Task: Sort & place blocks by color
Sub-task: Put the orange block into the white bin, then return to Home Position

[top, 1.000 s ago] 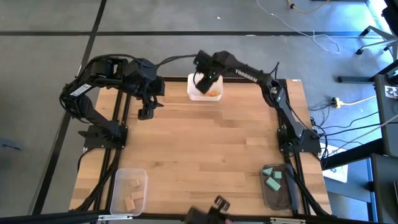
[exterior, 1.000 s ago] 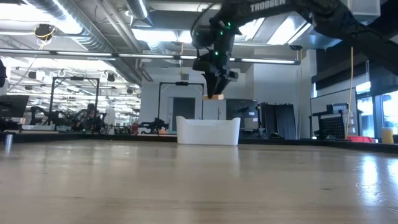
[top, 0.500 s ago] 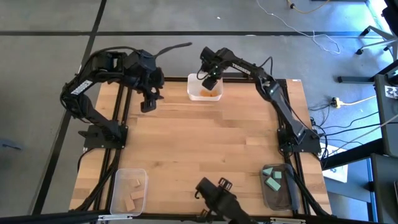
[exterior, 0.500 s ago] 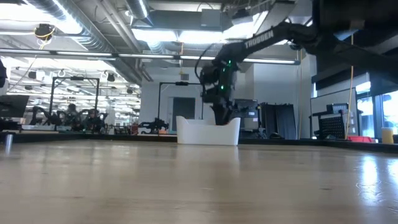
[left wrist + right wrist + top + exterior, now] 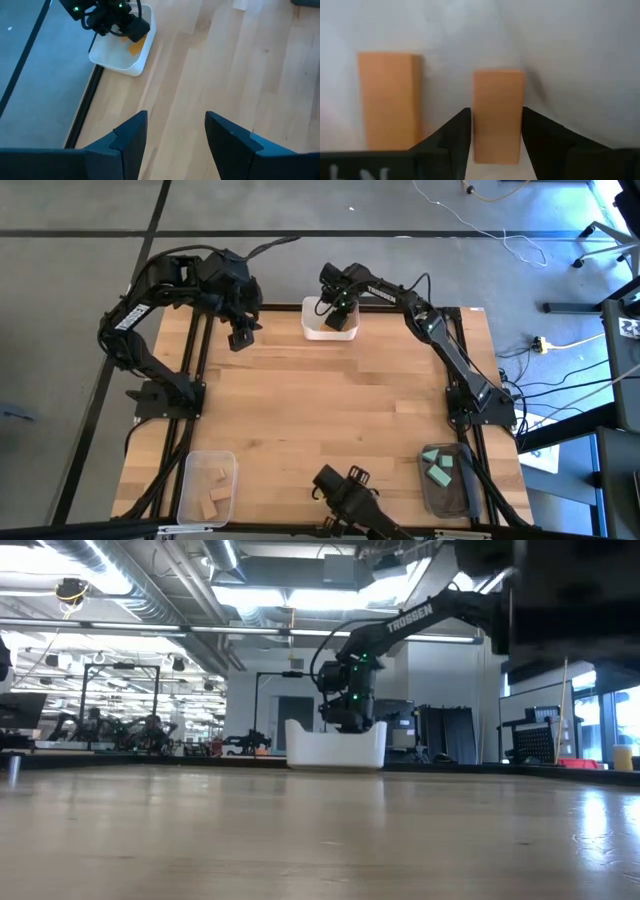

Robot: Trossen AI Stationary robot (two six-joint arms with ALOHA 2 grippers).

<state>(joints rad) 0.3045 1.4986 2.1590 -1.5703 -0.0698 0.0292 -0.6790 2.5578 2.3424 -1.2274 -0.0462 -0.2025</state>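
right fingers (image 5: 492, 131) down in the far bin, orange block between them, release in hand.

right arm reaches into the white bin (image 5: 312, 328) at the desk's (image 5: 330, 420) far edge; its fingers flank an orange block (image 5: 497, 115) on the bin floor, slim gaps either side, so it looks let go or nearly, can't tell if the pads touch. second orange block (image 5: 389, 100) lies just beside it. to do it well: spread wider before lifting, rise straight up, don't drag the block or nudge the bin wall. left fingers (image 5: 175, 137) spread, holding nothing, hovering over the desk's far left edge. tan blocks (image 5: 213, 498) sit in the near-left bin (image 5: 187, 470), teal blocks (image 5: 438, 465) in the near-right bin (image 5: 428, 490).
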